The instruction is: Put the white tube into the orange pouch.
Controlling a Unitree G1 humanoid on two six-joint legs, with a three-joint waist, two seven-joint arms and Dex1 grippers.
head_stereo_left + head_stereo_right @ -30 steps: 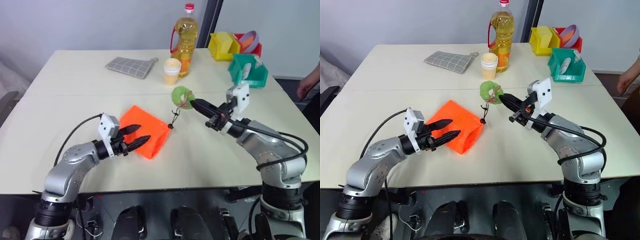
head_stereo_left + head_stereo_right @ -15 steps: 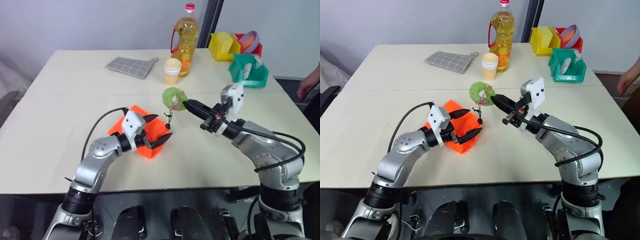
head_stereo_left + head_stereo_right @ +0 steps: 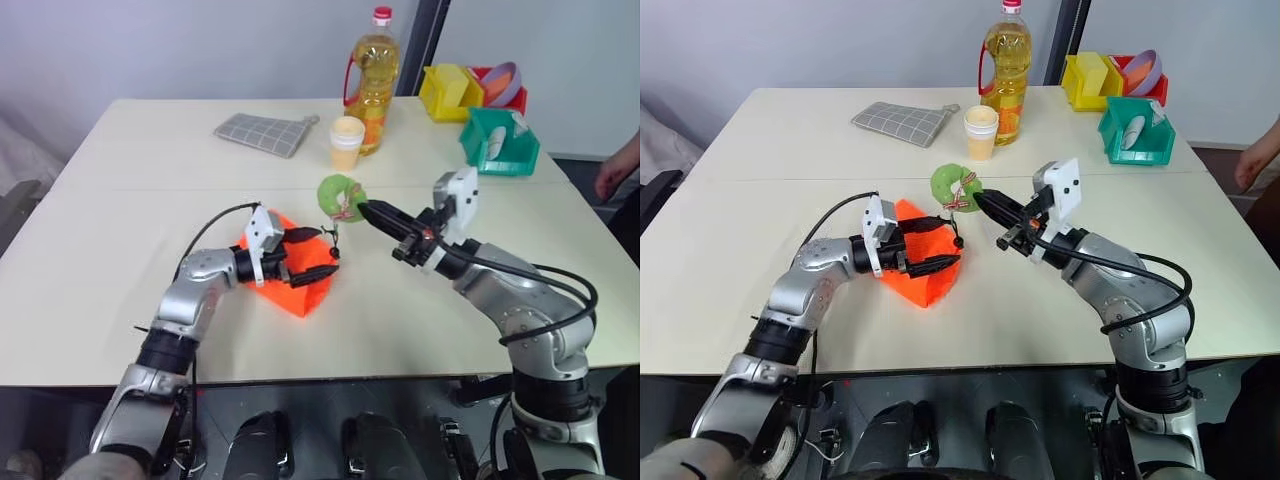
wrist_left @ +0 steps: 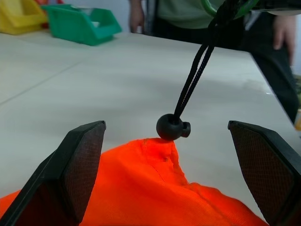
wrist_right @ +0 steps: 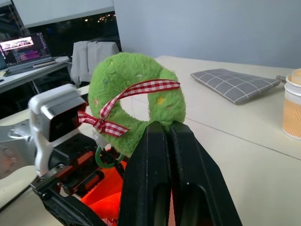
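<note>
Since a second ago the left gripper has swung in from the pouch's near-left corner to its cord end; the right gripper carried the tag a bit leftward. Left jaws are spread wide, straddling the gathered mouth of the orange pouch and gripping nothing. Right jaws are clenched on the fuzzy green ring tag, held above the table so the black drawstring runs taut down to its cord lock. My read: the right arm tensions the cord to lift and steady the mouth while the left moves in to pull it open.

White tube: can't find it on the tabletop; something white sits in the green bin, too small to identify. Whether the pouch mouth is open or cinched is hard to tell. A person's hand is cut off at the table's right edge.
</note>
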